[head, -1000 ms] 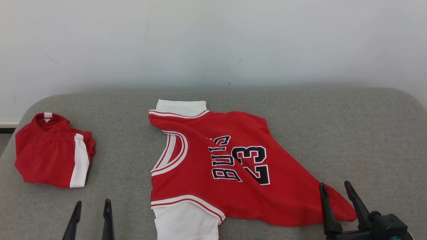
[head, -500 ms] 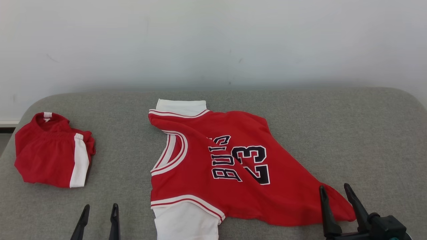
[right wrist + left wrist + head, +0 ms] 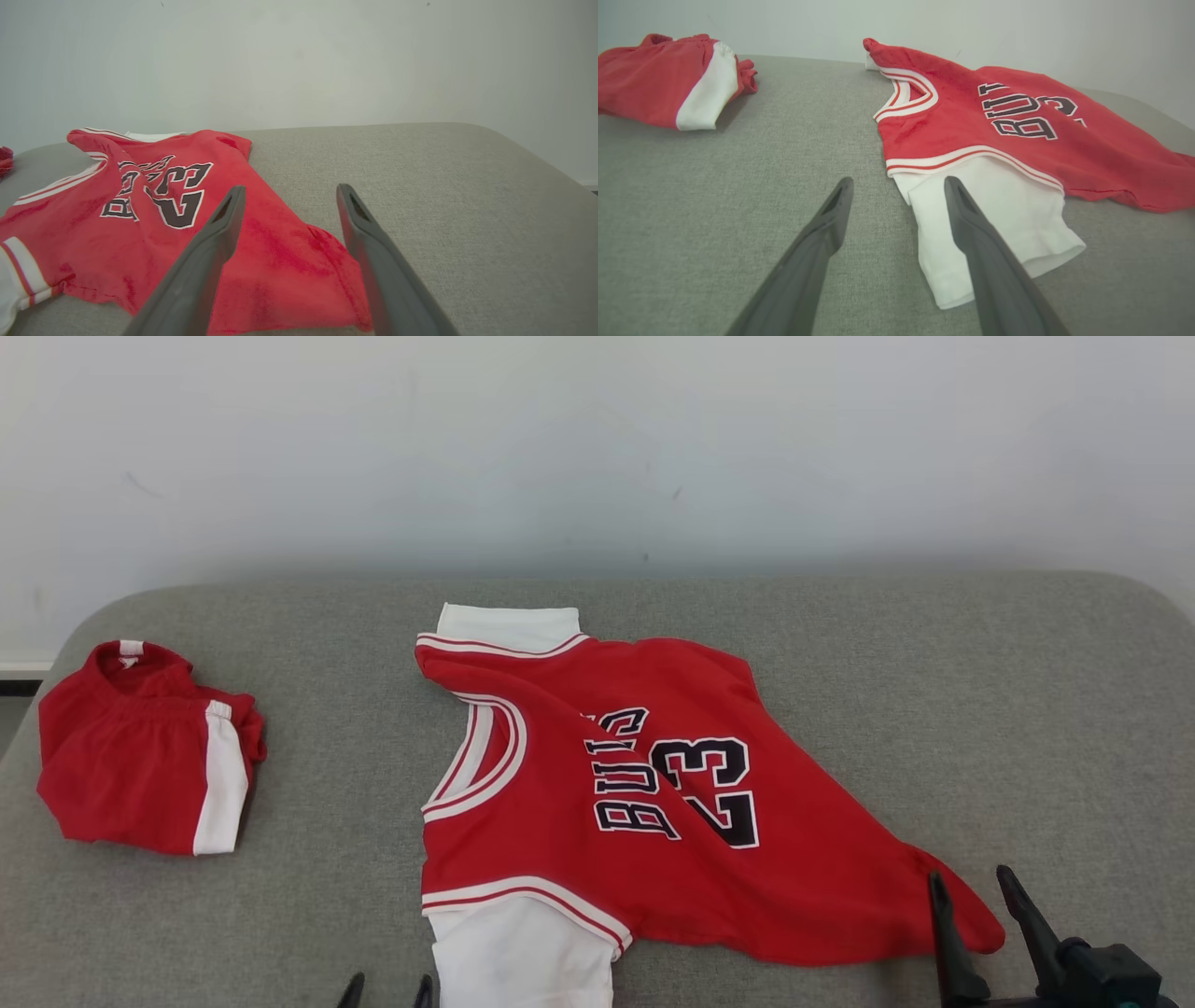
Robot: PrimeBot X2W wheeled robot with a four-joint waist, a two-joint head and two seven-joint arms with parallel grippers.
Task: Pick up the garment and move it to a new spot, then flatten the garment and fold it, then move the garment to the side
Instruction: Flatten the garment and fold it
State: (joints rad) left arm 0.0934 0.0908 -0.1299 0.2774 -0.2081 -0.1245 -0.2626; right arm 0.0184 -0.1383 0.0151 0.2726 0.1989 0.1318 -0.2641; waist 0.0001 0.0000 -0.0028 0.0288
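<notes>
Both spread, gripping nothing: we see the left hand at the near white sleeve of the red Bulls 23 jersey, which lies rumpled mid-worktop. The right hand is at its near right hem corner. Folded red shorts lie far left.

Right gripper poised at corner of red jersey.
Two dark fingers stand wide apart, nothing between the tips; jersey's near corner spreads under and between them, contact with the cloth unclear. Jersey lies rumpled on grey padded surface, "23" and dark lettering face up, white trim at far left. Pale wall behind. Scrap of red cloth at left edge.
</notes>
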